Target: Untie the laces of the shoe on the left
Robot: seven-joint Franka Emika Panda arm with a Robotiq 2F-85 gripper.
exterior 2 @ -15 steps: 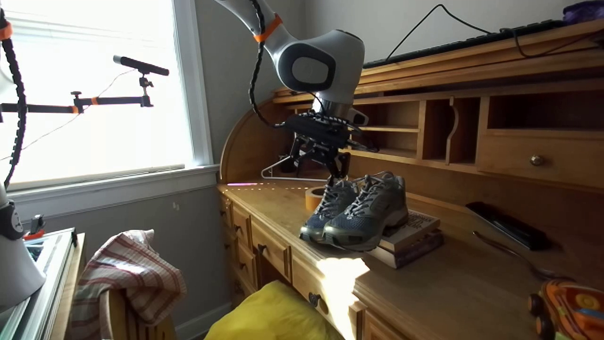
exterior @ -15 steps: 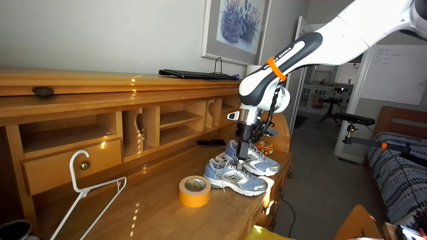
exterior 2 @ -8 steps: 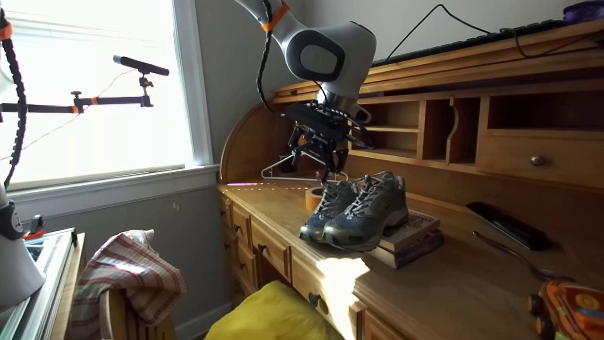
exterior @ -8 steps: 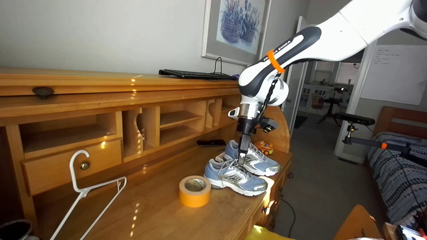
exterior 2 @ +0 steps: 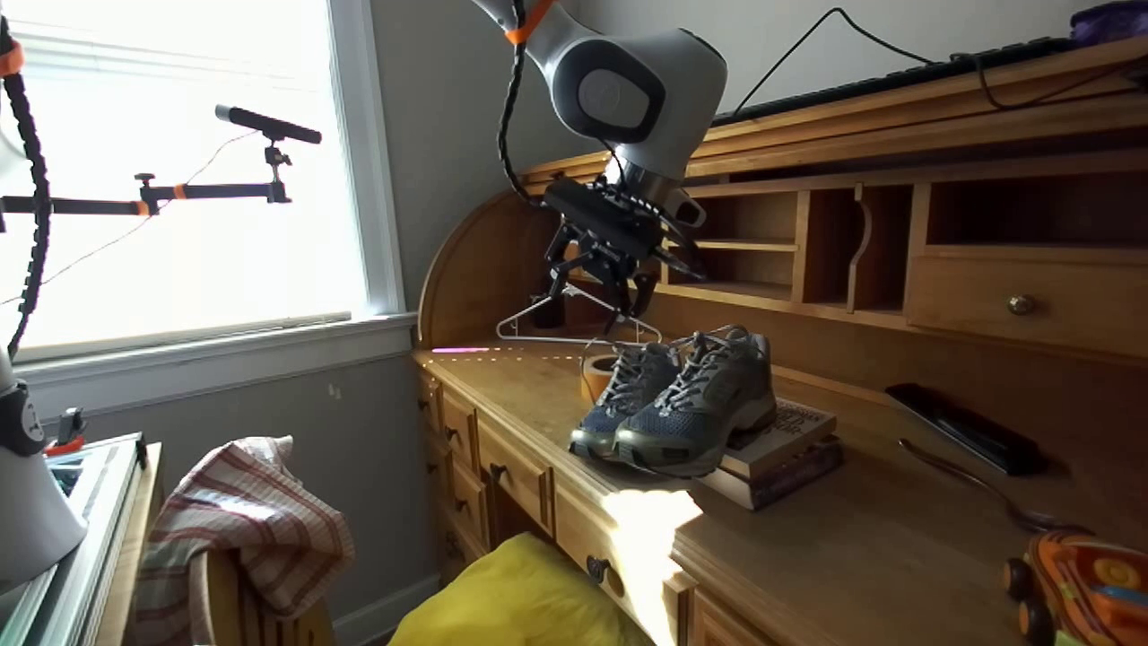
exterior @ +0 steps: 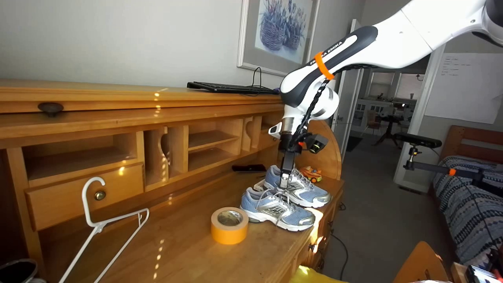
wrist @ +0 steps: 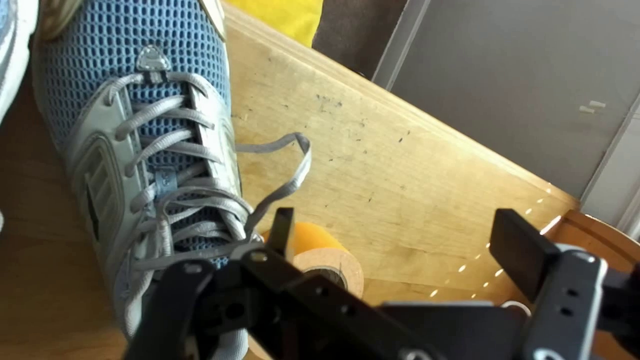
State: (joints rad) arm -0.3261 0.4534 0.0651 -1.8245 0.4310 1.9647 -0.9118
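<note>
— Now higher: one arm [exterior: 349, 59]; one gripper [wrist: 393, 222], with fingers [wrist: 520, 250] spread wide, pinching nothing. Unmoved: one shoe [exterior: 275, 210], on the desk [exterior: 188, 236] beside a twin [exterior: 300, 188]. Newly arched alongside: one loose strand [wrist: 299, 177].
— Meaning?
— Suggests a bow mostly drawn out; leaves any knot unproven.
— Views compared?
— Only in an exterior view: clear air between gripper and shoe [exterior 2: 623, 395]. Clearest in wrist view: the strand's run back into crossed laces [wrist: 185, 147], save an ankle end partly behind the gripper.
</note>
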